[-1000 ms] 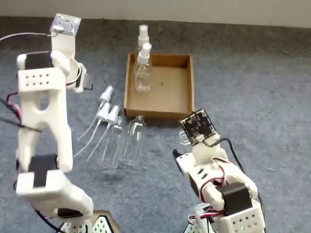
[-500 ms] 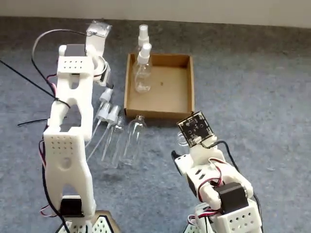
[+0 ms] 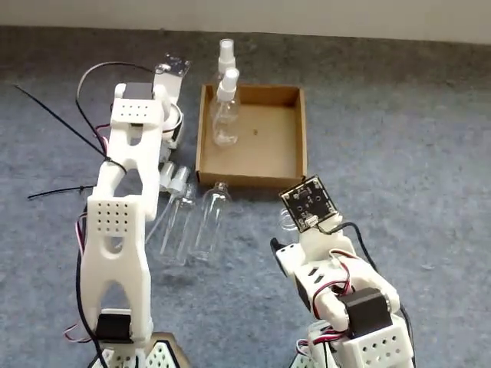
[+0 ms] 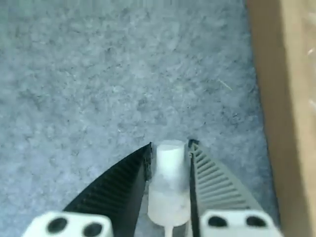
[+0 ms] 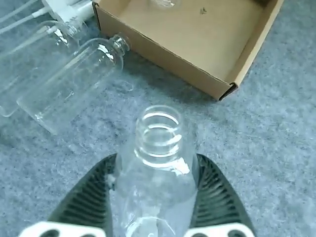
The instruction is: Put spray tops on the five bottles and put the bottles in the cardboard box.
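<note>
Trouble is likeliest at the left end effector [image 4: 170,147]. Its jaws are closing on a white spray top [image 4: 169,182], with the thin dip tube trailing back toward the wrist. That tube has to thread into a narrow neck, and I judge that a small tilt in the pinch would send it against the rim instead of down the hole. The right end effector [image 5: 155,170] is clamped round the body of an uncapped clear bottle [image 5: 158,131], whose open neck points away from the wrist. Smooth plastic held only at its sides could twist or slip once a cap is pressed on and turned.

In the high view the left end effector hangs just beside the left wall of the cardboard box [image 3: 201,138], well apart from the held bottle. The way across lies over two lying bottles [image 3: 196,222] on the surface in front of the box, with loose spray tops [image 3: 173,178] beside them. A low pass could roll them or snag a tube. One capped bottle [image 3: 224,115] stands inside the box at its rear left. A second capped bottle [image 3: 225,52] sits at the back wall, inside or behind I cannot tell. Either could topple when the next is set in.
</note>
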Robot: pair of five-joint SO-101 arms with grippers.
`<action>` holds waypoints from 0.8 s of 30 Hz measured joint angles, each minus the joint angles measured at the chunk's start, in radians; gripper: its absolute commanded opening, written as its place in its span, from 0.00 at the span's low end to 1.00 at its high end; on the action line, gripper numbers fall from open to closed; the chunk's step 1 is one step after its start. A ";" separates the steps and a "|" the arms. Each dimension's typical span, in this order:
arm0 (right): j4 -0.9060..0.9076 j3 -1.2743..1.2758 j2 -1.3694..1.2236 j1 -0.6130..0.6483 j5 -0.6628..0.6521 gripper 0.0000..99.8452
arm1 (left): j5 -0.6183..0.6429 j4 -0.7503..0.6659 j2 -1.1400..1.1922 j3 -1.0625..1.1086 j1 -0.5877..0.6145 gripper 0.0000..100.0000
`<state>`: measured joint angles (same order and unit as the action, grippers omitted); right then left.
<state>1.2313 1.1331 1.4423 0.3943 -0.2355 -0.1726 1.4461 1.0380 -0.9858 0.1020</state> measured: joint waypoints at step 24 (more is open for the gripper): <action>-0.060 0.000 0.000 0.000 0.000 0.00 | 0.155 0.331 -0.835 0.072 0.121 0.00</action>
<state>1.1715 1.1331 1.4423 0.3943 -0.2355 -0.0176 1.7776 0.2033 -0.9137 0.2232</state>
